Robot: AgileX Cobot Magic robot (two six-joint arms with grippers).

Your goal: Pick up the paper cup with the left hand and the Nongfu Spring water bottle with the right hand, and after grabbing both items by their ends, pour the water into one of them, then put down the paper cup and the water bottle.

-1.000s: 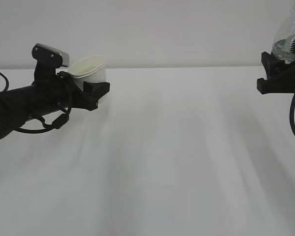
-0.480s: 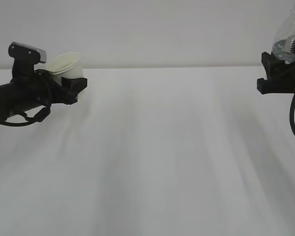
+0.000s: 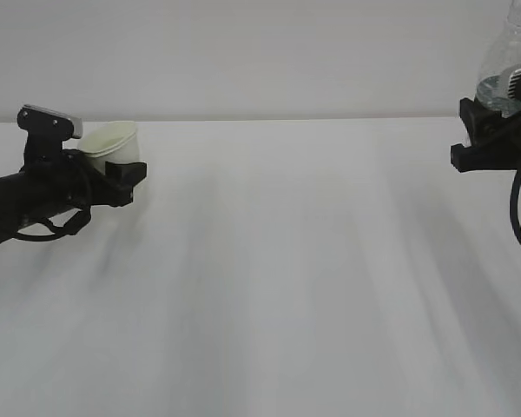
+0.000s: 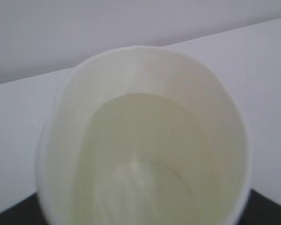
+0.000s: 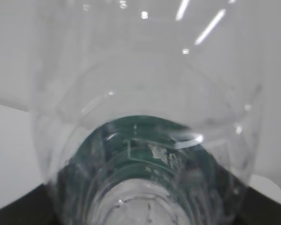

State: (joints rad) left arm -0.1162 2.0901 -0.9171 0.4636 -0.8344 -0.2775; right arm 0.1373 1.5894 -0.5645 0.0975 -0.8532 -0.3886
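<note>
Gripping the paper cup [image 3: 113, 142] in my left hand [image 3: 122, 174] at frame left; my right hand [image 3: 482, 143] clamps the Nongfu Spring water bottle [image 3: 512, 52] upper right.

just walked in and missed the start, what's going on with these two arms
The black left gripper holds a small white paper cup low at the left of the white table. Far right, the black right gripper holds a clear ribbed plastic bottle upright and raised. They are far apart, and no pouring is visible.
</note>
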